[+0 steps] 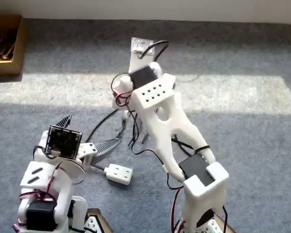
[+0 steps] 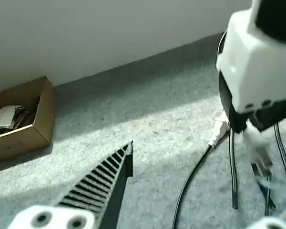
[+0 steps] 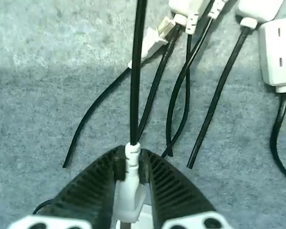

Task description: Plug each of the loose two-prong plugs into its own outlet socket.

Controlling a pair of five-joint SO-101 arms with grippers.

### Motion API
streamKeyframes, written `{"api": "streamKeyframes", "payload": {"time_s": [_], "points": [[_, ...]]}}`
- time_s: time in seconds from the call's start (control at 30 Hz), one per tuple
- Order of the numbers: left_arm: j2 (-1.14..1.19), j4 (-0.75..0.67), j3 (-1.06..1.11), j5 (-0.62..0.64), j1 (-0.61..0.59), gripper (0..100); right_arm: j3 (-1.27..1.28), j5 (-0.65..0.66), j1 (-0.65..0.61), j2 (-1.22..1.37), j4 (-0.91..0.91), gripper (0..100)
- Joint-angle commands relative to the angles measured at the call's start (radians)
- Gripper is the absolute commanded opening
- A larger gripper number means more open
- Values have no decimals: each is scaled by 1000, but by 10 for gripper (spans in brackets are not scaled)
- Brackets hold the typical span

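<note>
My right gripper (image 3: 131, 155) is shut on a white two-prong plug (image 3: 129, 191) whose black cable (image 3: 137, 71) runs straight away from it. The plug stands just over a white socket (image 3: 144, 213); I cannot tell whether the prongs are in. Beyond it on the carpet lie two loose white plugs (image 3: 151, 39) (image 3: 187, 10) and another white outlet block (image 3: 277, 50). In the high view the right arm (image 1: 160, 111) stretches over the tangle of cables (image 1: 133, 131). My left gripper (image 1: 87, 133) hangs open, holding nothing, just behind a white outlet block (image 1: 119, 173). One plug (image 2: 219, 130) lies ahead of its ribbed finger (image 2: 105, 186).
A cardboard box (image 1: 7, 43) with odds and ends stands at the far left by the wall. A white camera mount (image 1: 139, 46) with a black cable on it juts from my right arm at the far middle. Grey carpet (image 1: 242, 97) spreads out to the right.
</note>
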Motion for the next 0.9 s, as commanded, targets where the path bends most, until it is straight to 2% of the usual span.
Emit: {"api": "streamKeyframes", "payload": {"time_s": [0.0, 0.2, 0.3, 0.6, 0.87], "points": [[16, -144, 56, 58, -53, 499, 76, -9, -45, -76, -65, 5], [19, -264, 203, 78, -68, 499, 410, 2, -87, -406, -242, 5], [19, -292, 248, 78, -68, 499, 522, 77, -97, -549, -298, 5], [19, -307, 306, 80, -30, 499, 473, 92, -97, -604, -182, 5], [12, -308, 325, 75, -30, 499, 449, 169, -93, -604, -104, 5]]}}
